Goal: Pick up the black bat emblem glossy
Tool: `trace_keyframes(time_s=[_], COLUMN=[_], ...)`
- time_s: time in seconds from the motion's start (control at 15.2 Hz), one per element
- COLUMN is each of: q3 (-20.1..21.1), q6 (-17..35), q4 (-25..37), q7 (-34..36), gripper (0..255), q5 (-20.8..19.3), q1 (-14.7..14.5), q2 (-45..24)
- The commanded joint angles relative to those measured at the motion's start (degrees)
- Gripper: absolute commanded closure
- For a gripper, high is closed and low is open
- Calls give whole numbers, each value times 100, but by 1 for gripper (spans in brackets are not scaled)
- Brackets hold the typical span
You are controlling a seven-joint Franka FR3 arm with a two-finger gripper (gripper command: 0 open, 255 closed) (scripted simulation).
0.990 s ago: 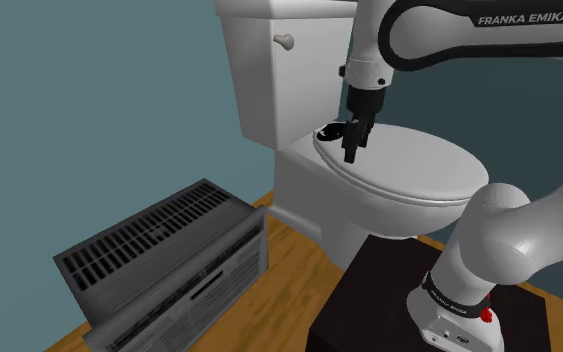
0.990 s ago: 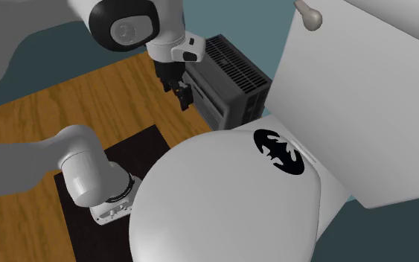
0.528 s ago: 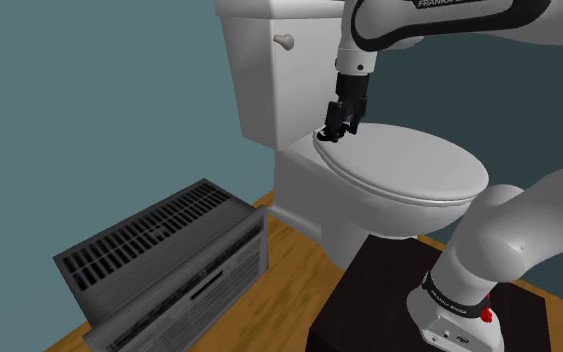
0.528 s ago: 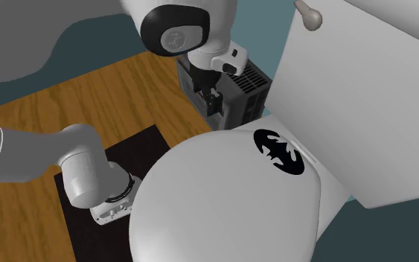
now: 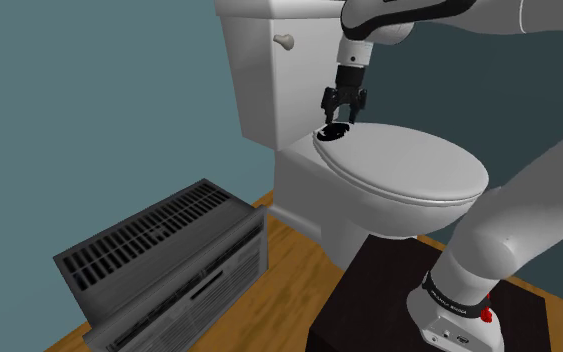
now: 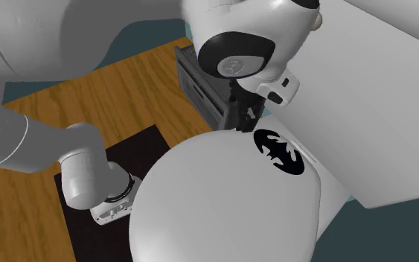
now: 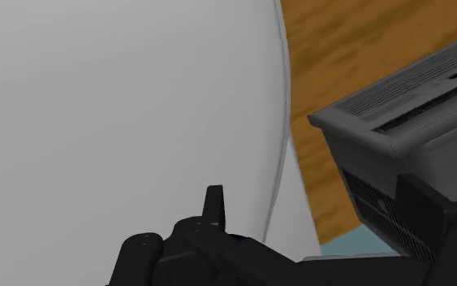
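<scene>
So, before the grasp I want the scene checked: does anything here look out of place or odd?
Two things. A black bat emblem lies flat on the closed toilet lid, near the tank. And a dark grey vented unit sits on the wooden floor beside the toilet, an unusual spot.

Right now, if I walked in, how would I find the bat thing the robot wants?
Find the big white toilet. Its lid is shut, and at the end nearest the tank lies the black bat emblem. It is flat and bat-shaped, the one dark mark on the white lid.
</scene>
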State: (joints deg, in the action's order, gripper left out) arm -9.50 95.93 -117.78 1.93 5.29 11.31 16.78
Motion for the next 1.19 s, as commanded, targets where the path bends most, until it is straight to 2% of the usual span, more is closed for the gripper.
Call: trace_keyframes(time_s=[0.0, 0.79, 1.12], q3=[-187, -1176, -1162], q6=[-20, -454, -90], q4=[360, 2243, 1888], q7=[58, 348, 258], gripper=[0, 0, 0], q5=[131, 1210, 1227], q1=[121, 1016, 1005], q2=[-400, -2413, -2433])
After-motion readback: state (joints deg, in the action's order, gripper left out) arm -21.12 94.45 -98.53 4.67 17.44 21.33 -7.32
